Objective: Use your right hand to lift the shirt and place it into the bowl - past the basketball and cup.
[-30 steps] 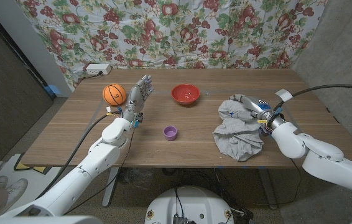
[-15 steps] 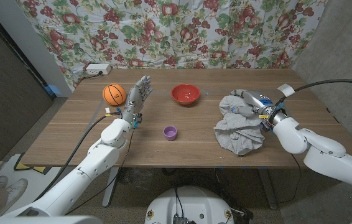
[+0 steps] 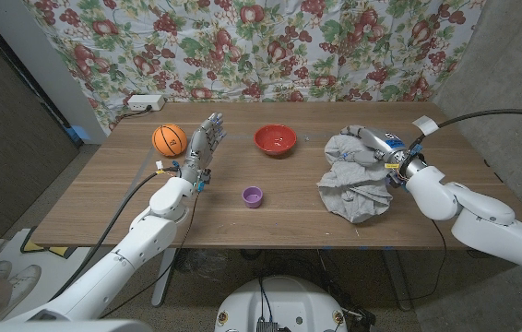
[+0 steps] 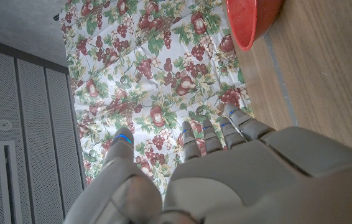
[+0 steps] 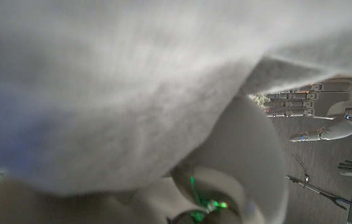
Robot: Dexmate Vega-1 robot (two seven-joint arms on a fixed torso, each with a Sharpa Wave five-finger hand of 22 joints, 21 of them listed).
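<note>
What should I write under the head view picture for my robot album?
The right hand grips a crumpled gray shirt, with the red bowl, purple cup and basketball waiting across the table.

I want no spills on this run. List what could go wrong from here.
1. The shirt is bunched in the right robot hand with folds still on the table; a loose fold could slip free.
2. Trailing cloth could tip the red bowl or drag the purple cup.
</note>
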